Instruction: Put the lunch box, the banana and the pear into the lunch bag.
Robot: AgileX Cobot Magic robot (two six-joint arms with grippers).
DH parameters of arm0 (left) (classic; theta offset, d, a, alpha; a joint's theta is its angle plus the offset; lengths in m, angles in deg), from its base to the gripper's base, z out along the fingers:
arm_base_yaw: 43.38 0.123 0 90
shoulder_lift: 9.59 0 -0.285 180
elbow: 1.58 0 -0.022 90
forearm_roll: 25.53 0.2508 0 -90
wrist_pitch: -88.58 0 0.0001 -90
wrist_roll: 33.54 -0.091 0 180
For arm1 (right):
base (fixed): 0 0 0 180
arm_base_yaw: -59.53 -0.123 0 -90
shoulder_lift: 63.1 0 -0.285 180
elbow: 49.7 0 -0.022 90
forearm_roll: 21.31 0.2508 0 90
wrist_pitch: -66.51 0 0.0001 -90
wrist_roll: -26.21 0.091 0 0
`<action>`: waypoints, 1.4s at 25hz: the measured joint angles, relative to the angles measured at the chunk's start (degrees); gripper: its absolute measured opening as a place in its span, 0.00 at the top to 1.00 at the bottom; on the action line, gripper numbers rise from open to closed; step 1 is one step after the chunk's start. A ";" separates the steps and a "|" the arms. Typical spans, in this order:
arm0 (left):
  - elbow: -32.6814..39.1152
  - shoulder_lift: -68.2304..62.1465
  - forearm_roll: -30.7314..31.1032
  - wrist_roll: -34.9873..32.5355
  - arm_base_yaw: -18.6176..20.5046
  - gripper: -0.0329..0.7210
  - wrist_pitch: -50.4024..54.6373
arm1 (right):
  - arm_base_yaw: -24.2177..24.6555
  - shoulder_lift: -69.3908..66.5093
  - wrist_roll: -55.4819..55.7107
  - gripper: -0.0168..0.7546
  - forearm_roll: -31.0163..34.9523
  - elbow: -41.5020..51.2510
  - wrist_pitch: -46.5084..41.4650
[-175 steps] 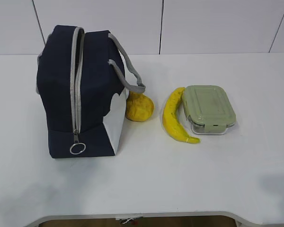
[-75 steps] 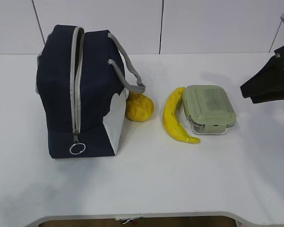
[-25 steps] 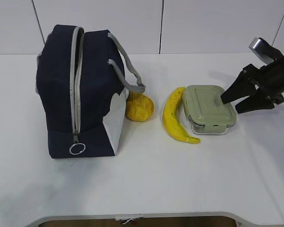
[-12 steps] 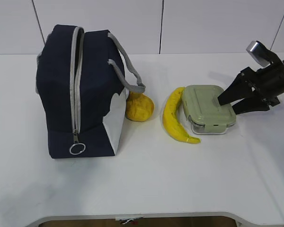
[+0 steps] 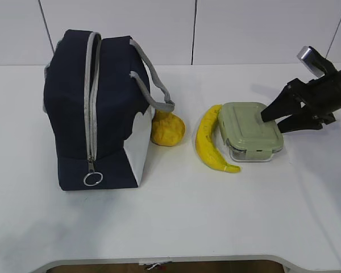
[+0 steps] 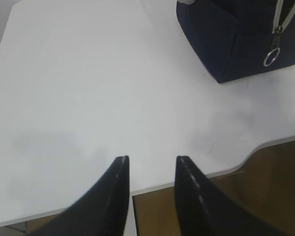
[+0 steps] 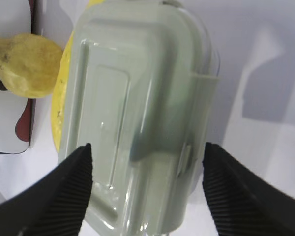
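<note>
Straddling the lunch box (image 7: 137, 118), right tool (image 5: 270, 120) spread wide, fingers either side of the lid; banana (image 5: 209, 145) just beside the box; pear (image 5: 167, 128) against the unzipped bag (image 5: 94, 108); left tool (image 6: 151, 169) open over bare bench (image 6: 88, 88).

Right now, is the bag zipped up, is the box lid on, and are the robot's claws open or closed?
lunch bag: upright, zipper open
lunch box: lid on, sitting on the table
banana: unpeeled, lying beside the box
pear: whole, against the bag
right gripper: open, fingers either side of the box
left gripper: open, empty
</note>
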 joint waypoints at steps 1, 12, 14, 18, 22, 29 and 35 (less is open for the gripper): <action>0.00 0.00 0.00 0.00 0.00 0.63 0.00 | 0.00 0.00 0.00 0.26 0.09 0.00 0.39; 0.00 0.00 0.00 0.00 0.00 0.63 0.00 | 0.00 -2.58 -0.20 0.26 3.81 0.00 0.03; 0.00 0.00 0.00 0.00 0.00 0.63 0.00 | 0.00 -3.39 -0.20 0.26 4.58 0.00 -0.49; 0.00 0.00 0.00 0.00 0.00 0.63 0.00 | 0.00 -4.34 -0.34 0.26 4.99 0.00 -1.93; 0.00 0.00 0.00 0.00 0.00 0.63 0.00 | 0.00 -4.34 -0.72 0.27 4.99 0.00 -2.12; 0.00 0.00 0.00 0.00 0.00 0.63 0.00 | 0.00 -4.43 -0.95 0.35 5.33 0.00 -2.26; 0.00 0.00 0.00 0.00 0.00 0.63 0.00 | 0.08 -4.43 -0.95 0.41 5.96 0.00 -2.54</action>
